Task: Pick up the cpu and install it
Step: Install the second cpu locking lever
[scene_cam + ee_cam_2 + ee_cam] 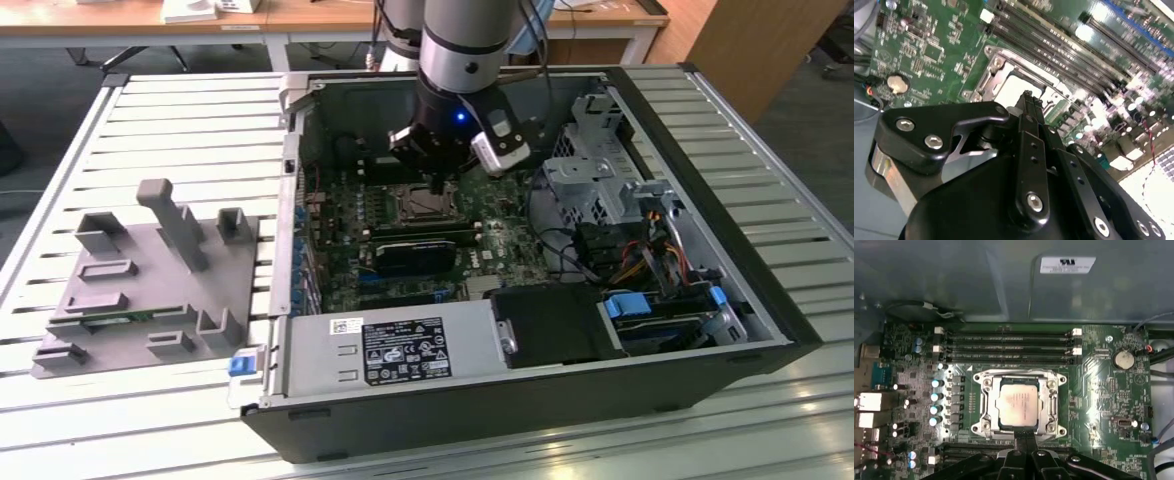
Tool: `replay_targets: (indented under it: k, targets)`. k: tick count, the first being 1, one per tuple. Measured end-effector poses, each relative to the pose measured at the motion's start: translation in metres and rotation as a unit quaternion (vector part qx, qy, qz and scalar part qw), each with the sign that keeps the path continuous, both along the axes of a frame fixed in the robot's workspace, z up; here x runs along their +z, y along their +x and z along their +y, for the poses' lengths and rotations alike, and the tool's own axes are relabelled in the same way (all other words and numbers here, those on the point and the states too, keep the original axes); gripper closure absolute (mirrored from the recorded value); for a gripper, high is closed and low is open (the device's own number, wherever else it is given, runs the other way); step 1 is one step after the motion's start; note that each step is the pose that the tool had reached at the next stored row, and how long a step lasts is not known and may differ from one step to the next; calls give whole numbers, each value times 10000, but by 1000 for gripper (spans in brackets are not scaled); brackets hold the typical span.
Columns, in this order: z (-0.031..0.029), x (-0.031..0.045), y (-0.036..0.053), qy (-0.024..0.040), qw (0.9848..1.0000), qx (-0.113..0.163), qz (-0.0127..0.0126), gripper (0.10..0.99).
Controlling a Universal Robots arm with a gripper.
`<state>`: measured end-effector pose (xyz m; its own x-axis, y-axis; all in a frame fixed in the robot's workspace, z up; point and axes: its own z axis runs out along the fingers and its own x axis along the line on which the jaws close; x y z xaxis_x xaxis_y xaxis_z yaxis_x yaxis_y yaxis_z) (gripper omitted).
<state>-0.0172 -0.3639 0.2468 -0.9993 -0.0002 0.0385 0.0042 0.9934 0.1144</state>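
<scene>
Your pincer (pixel 1027 96) has its black fingertips pressed together just over the pale chip (pixel 1015 89) in its metal socket frame (pixel 988 75), green motherboard (pixel 939 45) beyond.

White label and black label on power supply (pixel 314 350); print unreadable.

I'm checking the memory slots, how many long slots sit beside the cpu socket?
4 memory slots, stacked side by side between the cpu socket and the case wall; others may be hidden behind the end effector.

Work surface: table of pale slatted metal panels (pixel 174 120), light reflecting off the slats nearest the camera. Behind it, a wooden desk (pixel 120 28) on white legs. Wooden panel (pixel 747 45) at the exterior view's far right. Floor (pixel 47 80) dark grey.
</scene>
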Motion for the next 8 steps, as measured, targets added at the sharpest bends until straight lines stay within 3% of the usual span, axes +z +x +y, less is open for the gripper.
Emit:
replay_targets:
  k: [8]
  targets:
    - [-127,-34,-2,1,10000,0,0,980]
